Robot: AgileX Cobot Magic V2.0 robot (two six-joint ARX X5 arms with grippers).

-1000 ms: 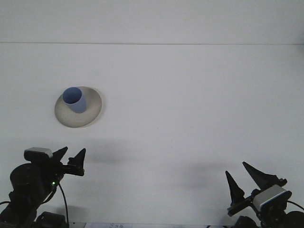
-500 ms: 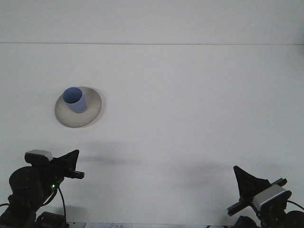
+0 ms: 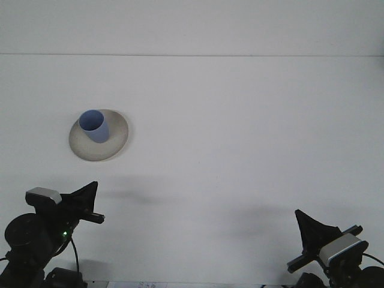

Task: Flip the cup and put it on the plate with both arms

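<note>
A plain white tabletop is meeting a white wall along a faint seam. The small blue plastic cup is standing mouth-up on the round grey plate, far left. Both the left gripper and right gripper are sitting pinched together near the front edge; the left one has drifted slightly higher and leftward since a moment ago.

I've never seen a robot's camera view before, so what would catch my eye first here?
The blue cup stands out most: it sits mouth-up on a pale round plate at the left of a plain white table. Next come two dark pointed grippers at the bottom corners, the left gripper and the right gripper, both away from the cup and holding nothing.
</note>
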